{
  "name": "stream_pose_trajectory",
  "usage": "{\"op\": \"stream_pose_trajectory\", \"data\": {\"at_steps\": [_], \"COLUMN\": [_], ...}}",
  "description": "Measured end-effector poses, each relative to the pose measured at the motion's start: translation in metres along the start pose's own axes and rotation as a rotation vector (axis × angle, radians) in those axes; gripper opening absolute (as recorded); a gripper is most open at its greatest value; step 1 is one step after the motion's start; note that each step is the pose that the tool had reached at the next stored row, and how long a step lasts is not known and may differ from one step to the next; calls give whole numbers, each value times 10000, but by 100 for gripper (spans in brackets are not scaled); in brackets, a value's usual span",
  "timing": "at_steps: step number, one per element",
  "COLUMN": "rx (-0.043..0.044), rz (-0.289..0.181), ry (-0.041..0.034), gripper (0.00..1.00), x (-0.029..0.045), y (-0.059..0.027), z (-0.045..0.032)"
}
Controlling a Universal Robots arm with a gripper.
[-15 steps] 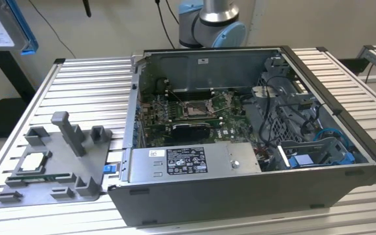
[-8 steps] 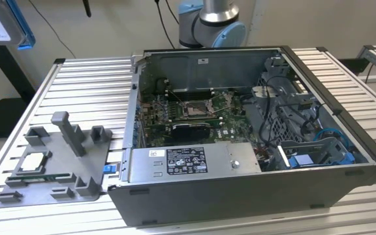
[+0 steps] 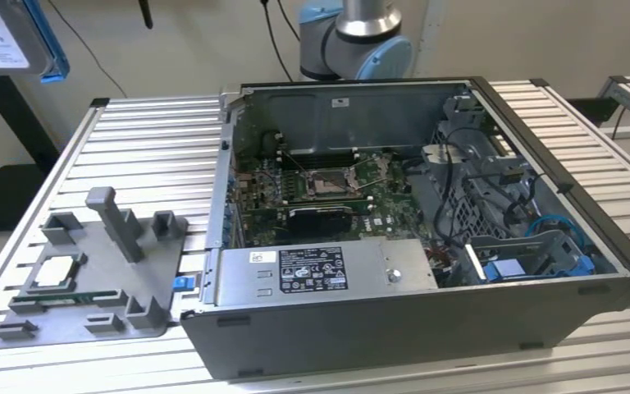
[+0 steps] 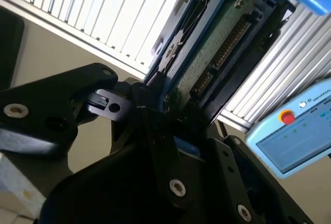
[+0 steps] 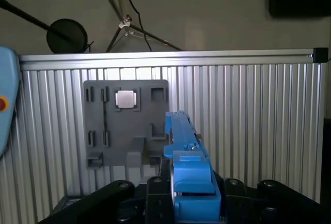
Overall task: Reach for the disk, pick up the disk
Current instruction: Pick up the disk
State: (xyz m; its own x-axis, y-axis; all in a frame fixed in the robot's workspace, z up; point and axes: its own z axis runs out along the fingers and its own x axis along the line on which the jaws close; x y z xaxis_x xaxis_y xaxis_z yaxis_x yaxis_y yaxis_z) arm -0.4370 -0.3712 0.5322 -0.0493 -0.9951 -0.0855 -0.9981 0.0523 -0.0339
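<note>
Exterior view has the disk (image 3: 9,37) high at its left edge, in the air and well above the slatted table (image 3: 151,139). In the second wrist view the gripper (image 4: 170,105) is closed on one end of the disk, its black fingers (image 4: 150,125) pressed against the blue frame and the green board on the underside. So I judge the reach done and the pick-up made: the disk hangs from the tool and touches nothing else.

Any further move calls mainly for a firm, steady clamp. The hold is on one end only and most of the disk sticks out past the fingertips, so a jolt could make it swing or slip.

Below the tool and well apart from it lies the grey holder (image 5: 126,131) with a small square chip (image 5: 126,99) seated in it — both lie on the table. Off to one side of the tool, also well apart, stands the open computer case (image 3: 403,328) full of boards and cables. The arm's base (image 3: 353,41) rises behind the case. A pale blue control pad (image 4: 295,131) with a red button sits beyond the table's edge.

Nothing stands close to the disk — the holder's upright posts, the nearest obstacle under the tool, are far beneath it.
</note>
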Motion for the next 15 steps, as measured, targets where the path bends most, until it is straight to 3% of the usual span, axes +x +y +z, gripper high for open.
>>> {"op": "stream_pose_trajectory", "data": {"at_steps": [15], "rx": [-28], "rz": [3], "ry": [1], "gripper": [0], "x": [-26], "y": [-524], "z": [18]}}
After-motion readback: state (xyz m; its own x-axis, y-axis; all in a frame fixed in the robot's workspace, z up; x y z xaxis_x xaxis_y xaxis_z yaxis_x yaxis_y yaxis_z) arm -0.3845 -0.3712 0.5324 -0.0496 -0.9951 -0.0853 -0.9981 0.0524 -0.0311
